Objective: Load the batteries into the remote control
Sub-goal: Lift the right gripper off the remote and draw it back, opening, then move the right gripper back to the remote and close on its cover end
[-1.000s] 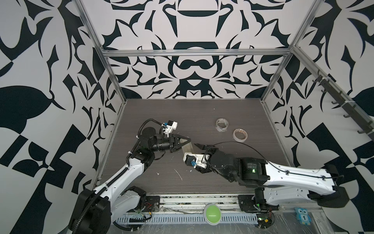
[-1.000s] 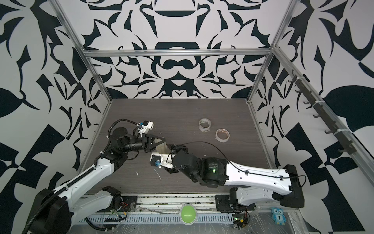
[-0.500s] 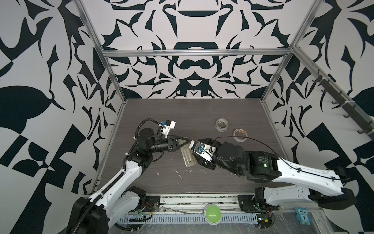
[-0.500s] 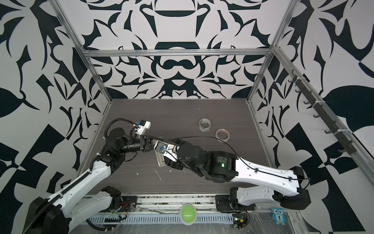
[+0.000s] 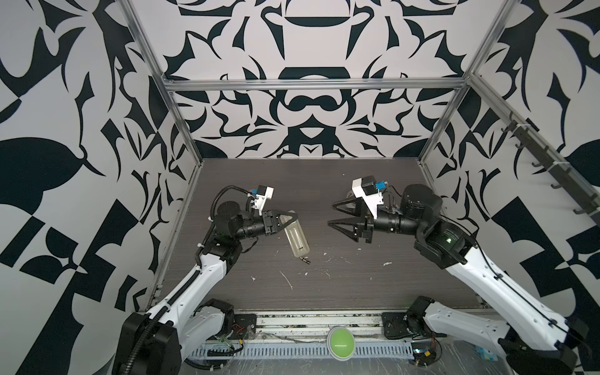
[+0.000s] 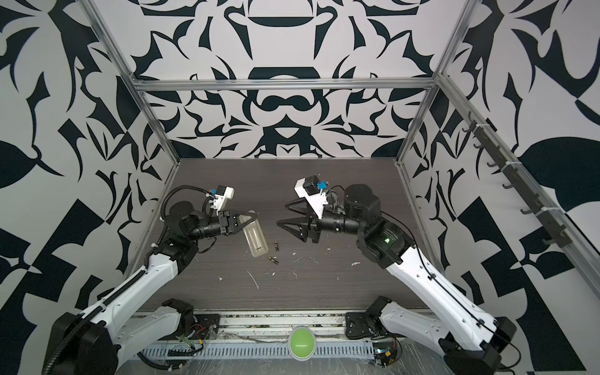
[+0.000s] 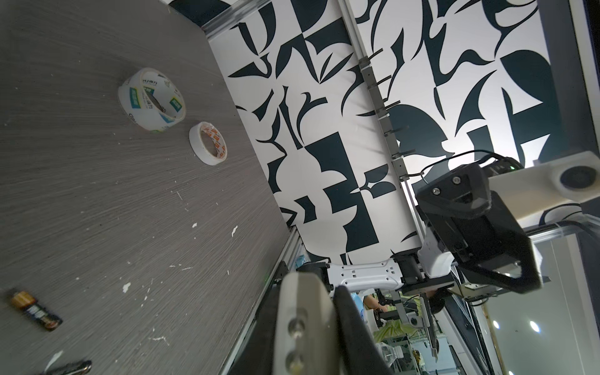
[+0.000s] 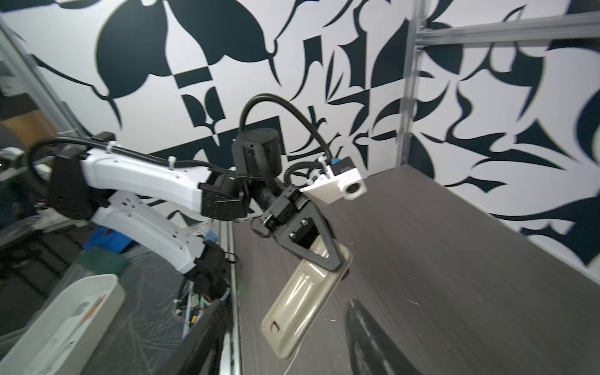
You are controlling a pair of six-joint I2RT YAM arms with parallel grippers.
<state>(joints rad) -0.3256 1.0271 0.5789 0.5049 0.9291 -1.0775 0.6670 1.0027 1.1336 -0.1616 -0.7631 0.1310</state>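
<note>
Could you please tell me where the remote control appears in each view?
Top view: remote control, left of centre.
Top view: likewise left of centre.
Left wrist: not clearly visible.
Right wrist: lower middle.
Landmark: the left claw gripping its upper end.

I'm looking into a lab test cell: black-and-white patterned walls (image 5: 308, 123), aluminium frame (image 5: 311, 85), dark tabletop (image 5: 324, 181), green button (image 5: 340, 339) at bottom centre.

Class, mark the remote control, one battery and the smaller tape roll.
remote control (image 6: 256, 240): in a top view, pale body.
battery (image 7: 36, 311): left wrist view, dark middle.
smaller tape roll (image 7: 197, 150): left wrist view, white outer wall.
</note>
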